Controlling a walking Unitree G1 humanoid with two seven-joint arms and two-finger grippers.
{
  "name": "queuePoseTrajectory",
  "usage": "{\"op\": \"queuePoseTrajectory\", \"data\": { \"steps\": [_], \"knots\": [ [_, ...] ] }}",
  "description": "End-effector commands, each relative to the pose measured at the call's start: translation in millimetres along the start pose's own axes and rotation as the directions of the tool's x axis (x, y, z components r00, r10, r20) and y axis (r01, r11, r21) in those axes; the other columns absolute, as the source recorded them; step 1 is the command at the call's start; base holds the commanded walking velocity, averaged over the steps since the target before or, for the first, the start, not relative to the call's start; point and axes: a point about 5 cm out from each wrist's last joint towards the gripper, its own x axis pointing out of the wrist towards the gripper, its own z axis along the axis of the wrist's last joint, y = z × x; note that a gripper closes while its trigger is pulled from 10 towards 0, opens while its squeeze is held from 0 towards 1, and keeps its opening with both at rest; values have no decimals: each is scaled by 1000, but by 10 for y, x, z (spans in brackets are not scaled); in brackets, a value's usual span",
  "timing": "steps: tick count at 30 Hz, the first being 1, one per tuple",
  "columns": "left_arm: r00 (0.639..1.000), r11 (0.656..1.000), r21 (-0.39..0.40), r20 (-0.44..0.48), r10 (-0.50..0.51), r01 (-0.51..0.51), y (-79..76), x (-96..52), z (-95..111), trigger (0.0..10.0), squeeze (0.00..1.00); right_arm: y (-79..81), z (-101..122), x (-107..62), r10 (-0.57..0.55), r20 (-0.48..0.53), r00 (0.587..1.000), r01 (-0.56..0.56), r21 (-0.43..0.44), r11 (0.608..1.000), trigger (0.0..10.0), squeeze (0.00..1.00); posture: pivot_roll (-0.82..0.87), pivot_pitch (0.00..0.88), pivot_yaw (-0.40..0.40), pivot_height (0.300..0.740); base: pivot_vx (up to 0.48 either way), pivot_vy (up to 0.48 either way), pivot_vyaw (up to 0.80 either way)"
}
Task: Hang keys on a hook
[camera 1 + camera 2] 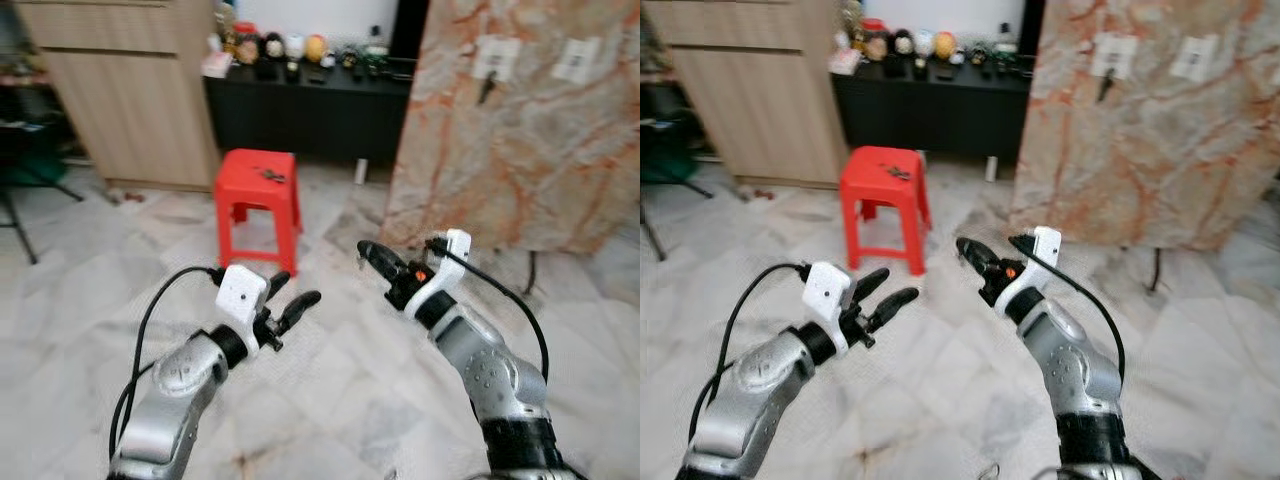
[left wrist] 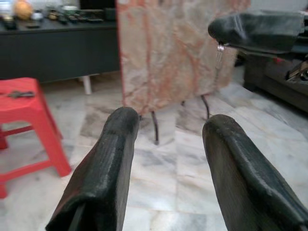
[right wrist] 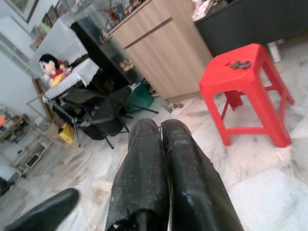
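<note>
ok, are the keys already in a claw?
One is: the other keys lie on top of the red stool, while the left claw is open and the right claw is shut on a key.

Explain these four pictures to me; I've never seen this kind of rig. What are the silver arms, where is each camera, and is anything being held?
A walking robot looks down at its own two arms. Two pictures come from its head, two from its wrists. The left gripper is open and holds nothing. The right gripper is shut, with a key hanging from it. Ahead stands a red stool with keys on its seat. To the right, a marble-patterned board carries white hooks; something dark already hangs from one.
</note>
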Motion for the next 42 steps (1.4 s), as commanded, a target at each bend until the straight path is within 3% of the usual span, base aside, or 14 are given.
{"op": "queuePoseTrajectory", "data": {
  "steps": [1,7,12,21,32,35,40,42],
  "knots": [
    [1000,1000,19,-11,-4,5,-16,9,10,10000,0,24,23,38,6,6,1000,-6,-1,1000,10000,0,46,0,-88,740,0,0,0],
    [1000,1000,23,3,13,-13,-33,45,10,10000,0,52,19,51,34,6,999,-34,-7,999,10000,0,51,0,-100,740,0,0,0],
    [1000,1000,8,21,10,-10,-106,98,9,10000,0,154,17,87,130,0,992,-130,-22,991,10000,0,59,0,-114,740,0,0,0],
    [999,1000,0,33,22,-22,-125,123,-15,10000,0,173,-20,167,180,-27,983,-181,-25,983,10000,0,86,0,-126,740,0,0,0],
    [976,984,10,125,176,-179,10,64,119,10000,0,112,-149,117,153,-13,988,-153,18,988,10000,0,103,0,-109,740,0,0,0],
    [981,988,22,125,152,-156,-34,-19,153,10000,0,14,-89,61,94,57,994,-96,37,995,10000,0,108,0,-106,740,0,0,0],
    [988,992,42,102,114,-119,-53,-45,134,10000,0,-19,5,72,70,110,992,-73,26,997,10000,0,109,0,-105,740,0,0,0],
    [995,996,61,69,66,-70,-55,-80,112,10000,0,-35,130,107,38,189,981,-50,60,997,10000,0,104,0,-96,740,0,0,0]
  ]
}}
